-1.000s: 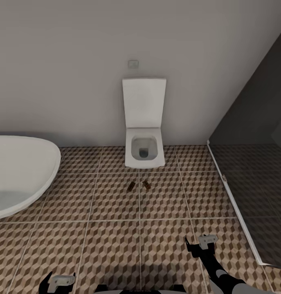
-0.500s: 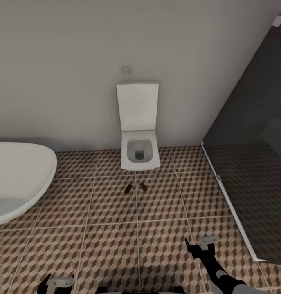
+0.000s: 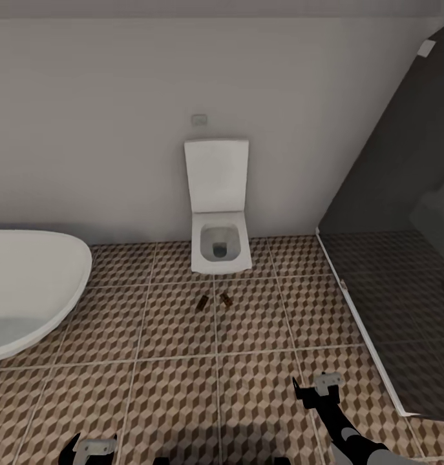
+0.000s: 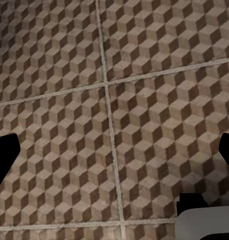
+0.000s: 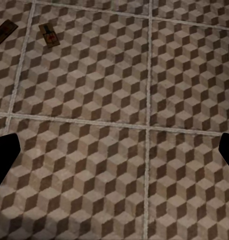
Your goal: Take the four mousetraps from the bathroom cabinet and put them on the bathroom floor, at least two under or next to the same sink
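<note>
My right gripper [image 3: 310,391] hangs low over the bathroom floor [image 3: 170,400], its two dark fingers spread wide and holding nothing; along that arm's own camera the fingertips sit at the far edges with bare cube-patterned tile between them. My left gripper [image 3: 92,447] hovers over the same tiles, off to the other side of my body, and it too stands spread apart and empty. Two mousetraps lie flat on the floor well ahead of my right gripper and a little toward my left: one mousetrap [image 3: 201,301] and a second mousetrap [image 3: 226,299] just beside it, apart, not touching. Both rest right in front of the white toilet [image 3: 220,248], whose lid stands up against the wall. A white bathtub [image 3: 28,284] curves in ahead of my left gripper, and a dark glass shower screen [image 3: 402,271] rises beyond my right one.
</note>
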Robot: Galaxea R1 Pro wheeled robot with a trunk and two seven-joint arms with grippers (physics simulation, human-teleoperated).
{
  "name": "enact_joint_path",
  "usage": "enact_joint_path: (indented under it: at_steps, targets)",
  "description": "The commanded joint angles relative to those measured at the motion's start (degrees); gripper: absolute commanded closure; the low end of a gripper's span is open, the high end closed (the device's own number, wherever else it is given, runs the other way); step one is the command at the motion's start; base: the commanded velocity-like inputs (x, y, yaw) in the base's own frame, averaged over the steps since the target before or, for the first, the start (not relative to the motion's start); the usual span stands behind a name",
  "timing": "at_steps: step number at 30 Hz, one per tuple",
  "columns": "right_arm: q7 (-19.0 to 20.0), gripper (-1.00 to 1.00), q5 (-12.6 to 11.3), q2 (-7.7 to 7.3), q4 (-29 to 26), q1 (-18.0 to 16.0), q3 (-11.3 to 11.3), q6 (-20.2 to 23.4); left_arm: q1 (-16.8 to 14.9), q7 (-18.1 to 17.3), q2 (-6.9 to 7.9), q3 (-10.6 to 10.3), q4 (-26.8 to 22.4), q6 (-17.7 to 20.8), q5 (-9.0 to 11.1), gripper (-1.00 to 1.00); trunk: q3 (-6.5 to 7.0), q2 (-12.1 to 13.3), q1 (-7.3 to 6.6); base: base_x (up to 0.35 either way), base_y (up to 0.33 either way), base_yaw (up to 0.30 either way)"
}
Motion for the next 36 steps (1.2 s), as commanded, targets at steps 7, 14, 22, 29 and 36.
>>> enact_joint_path:
  at_steps: [7, 14, 22, 29, 36]
  targets:
    - [0.0, -1.0, -0.5, 0.13, 0.0, 0.0, 0.5, -0.1, 0.0, 0.5, 0.0, -0.5, -0.1, -0.1, 0.1, -1.0, 1.85, 2.8, -1.52, 0.0, 0.0, 0.0]
    - [0.0, -1.0, -0.5, 0.18, 0.0, 0.0, 0.5, -0.1, 0.0, 0.5, -0.04, -0.5, 0.0, 0.0, 0.1, -1.0, 3.4, 4.8, -2.61, 0.0, 0.0, 0.0]
    - [0.0, -1.0, -0.5, 0.19, 0.0, 0.0, 0.5, -0.1, 0.0, 0.5, -0.05, -0.5, 0.0, 0.0, 0.1, -1.0, 4.14, 4.8, -2.61, 0.0, 0.0, 0.023]
    - [-0.1, -1.0, -0.5, 0.18, 0.0, 0.0, 0.5, -0.1, 0.0, 0.5, -0.05, -0.5, 0.0, 0.0, 0.1, -1.0, 4.79, 4.8, -2.61, 0.0, 0.0, 0.064]
    - [-0.1, -1.0, -0.5, 0.19, 0.0, 0.0, 0.5, -0.2, 0.0, 0.5, -0.29, -0.5, 0.0, 0.0, 0.1, -1.0, 5.44, 4.8, -2.61, 0.0, 0.0, 0.073]
